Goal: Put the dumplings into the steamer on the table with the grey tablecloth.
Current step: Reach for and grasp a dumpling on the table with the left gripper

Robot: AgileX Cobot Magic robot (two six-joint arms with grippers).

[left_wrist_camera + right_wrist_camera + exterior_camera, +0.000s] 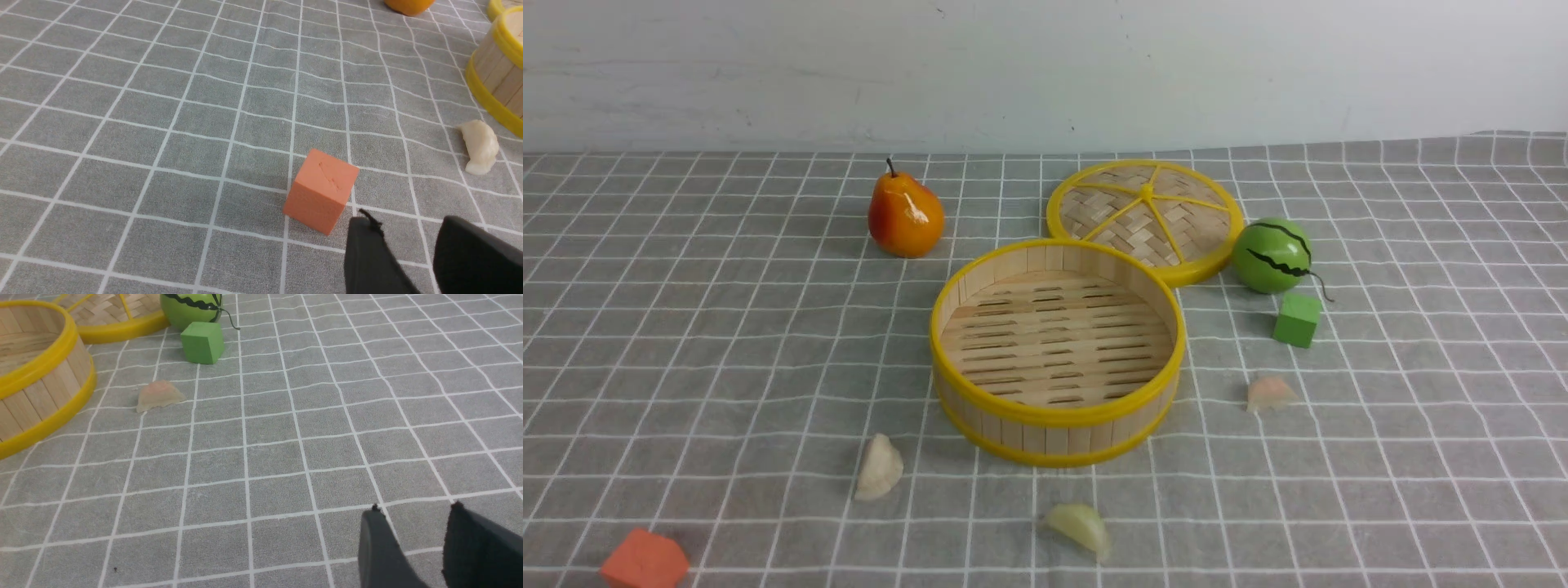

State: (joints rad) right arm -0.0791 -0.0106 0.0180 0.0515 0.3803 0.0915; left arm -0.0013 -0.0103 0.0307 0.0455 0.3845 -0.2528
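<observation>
While the white dumpling point(880, 468), yellow-green dumpling point(1079, 527) and pink dumpling point(1271, 394) lie outside the steamer point(1058, 415), pickup seems next, calling for a low, gentle pinch. Only the wrist views show the grippers: the left gripper point(402, 220) has its fingers apart, holding nothing; the right gripper point(413, 508) likewise, parted and empty.

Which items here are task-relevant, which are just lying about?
Job:
- whitish dumpling
- yellow-green dumpling
- pink-orange dumpling
- bamboo steamer
- grey tablecloth

Lying about:
- pear
- woven lid
- toy watermelon
- green cube
- orange-red block
</observation>
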